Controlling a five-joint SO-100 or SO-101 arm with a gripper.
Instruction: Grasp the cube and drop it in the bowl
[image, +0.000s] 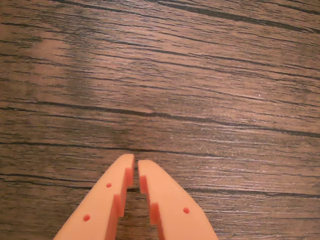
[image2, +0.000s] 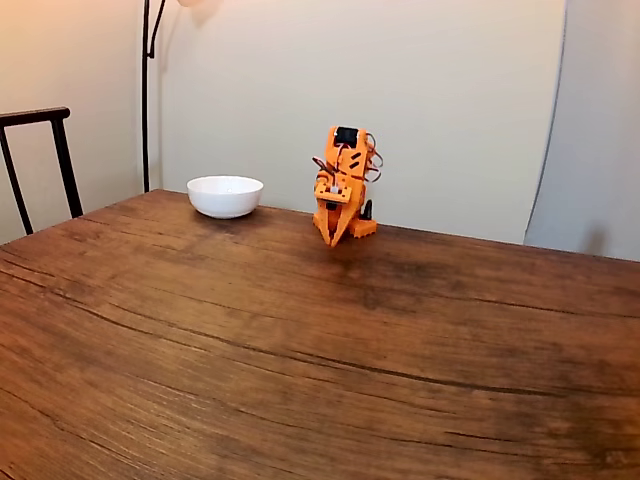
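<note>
Gripper: in the wrist view the orange gripper (image: 135, 162) enters from the bottom centre, its two fingers nearly together with a thin gap at the tips and nothing between them.
Arm: in the fixed view the arm (image2: 343, 185) sits folded at upper centre, gripper tip down just above the wooden table (image2: 300, 350).
Bowl: the white bowl (image2: 225, 195) rests on the table at upper left of the fixed view, left of the arm and apart from it.
Wrist view: bare dark-grained wood lies beyond the fingertips.
Fixed view: a chair back (image2: 35, 160) stands at the left edge, a lamp pole (image2: 146, 90) behind the bowl.
</note>
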